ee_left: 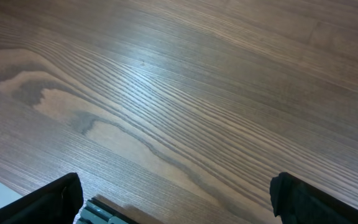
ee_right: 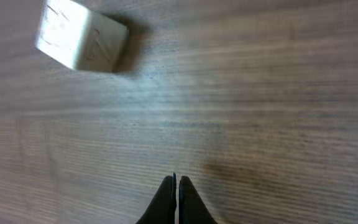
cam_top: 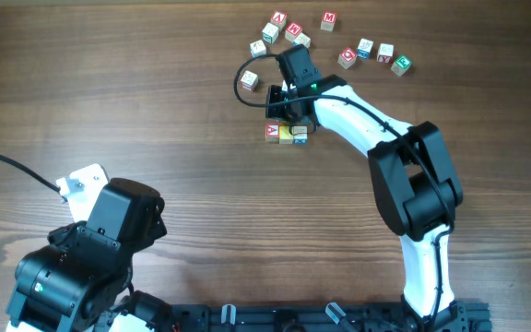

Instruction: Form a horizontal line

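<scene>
Three tiny cubes lie side by side in a left-to-right row on the wooden table: a red-faced one (cam_top: 272, 132), a plain yellow one (cam_top: 286, 135) and a white one with blue print (cam_top: 300, 135). My right gripper (cam_top: 277, 103) hangs just behind the row, apart from it. In the right wrist view its fingers (ee_right: 176, 183) are shut with nothing between them, over bare wood. The row itself is out of that view. My left gripper (ee_left: 176, 199) is open and empty at the near left of the table.
A pale letter cube (cam_top: 250, 79) lies left of the right gripper and also shows in the right wrist view (ee_right: 82, 43). Several loose letter cubes are scattered at the back, from one (cam_top: 277, 18) to another (cam_top: 401, 65). The left arm (cam_top: 90, 249) is folded at the front left.
</scene>
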### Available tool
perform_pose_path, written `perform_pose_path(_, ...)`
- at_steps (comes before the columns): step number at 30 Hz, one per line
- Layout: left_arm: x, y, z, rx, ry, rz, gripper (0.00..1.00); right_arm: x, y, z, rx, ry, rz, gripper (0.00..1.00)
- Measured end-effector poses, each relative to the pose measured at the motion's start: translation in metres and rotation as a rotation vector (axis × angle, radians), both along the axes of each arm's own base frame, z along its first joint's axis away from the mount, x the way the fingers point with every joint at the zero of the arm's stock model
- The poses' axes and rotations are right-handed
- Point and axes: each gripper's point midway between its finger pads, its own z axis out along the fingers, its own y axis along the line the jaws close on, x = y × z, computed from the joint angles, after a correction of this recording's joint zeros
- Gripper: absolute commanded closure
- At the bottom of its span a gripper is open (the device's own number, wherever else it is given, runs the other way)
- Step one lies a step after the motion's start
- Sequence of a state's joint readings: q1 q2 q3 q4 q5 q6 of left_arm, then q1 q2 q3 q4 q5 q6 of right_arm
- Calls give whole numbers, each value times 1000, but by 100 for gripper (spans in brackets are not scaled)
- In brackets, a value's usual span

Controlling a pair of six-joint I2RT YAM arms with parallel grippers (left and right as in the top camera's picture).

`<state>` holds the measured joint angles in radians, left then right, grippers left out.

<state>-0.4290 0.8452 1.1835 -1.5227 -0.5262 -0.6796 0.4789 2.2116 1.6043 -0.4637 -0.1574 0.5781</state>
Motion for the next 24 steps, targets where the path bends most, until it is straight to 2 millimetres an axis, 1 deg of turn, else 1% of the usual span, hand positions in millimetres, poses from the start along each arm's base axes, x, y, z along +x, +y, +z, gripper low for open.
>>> perform_pose_path(2,0,0,0,0,0,0,0,3,2,8,1,-3,1,95)
perform_pose_path(4,0,0,0,0,0,0,0,2,4,11,-3,-4,4,95)
perform_pose_path(14,0,0,0,0,0,0,0,-19,4,2,-46,70,22,95)
perform_pose_path(20,0,0,0,0,0,0,0,-23,8,1,-55,72,34,95)
perform_pose_path(24,0,0,0,0,0,0,0,-26,8,0,-70,77,34,95)
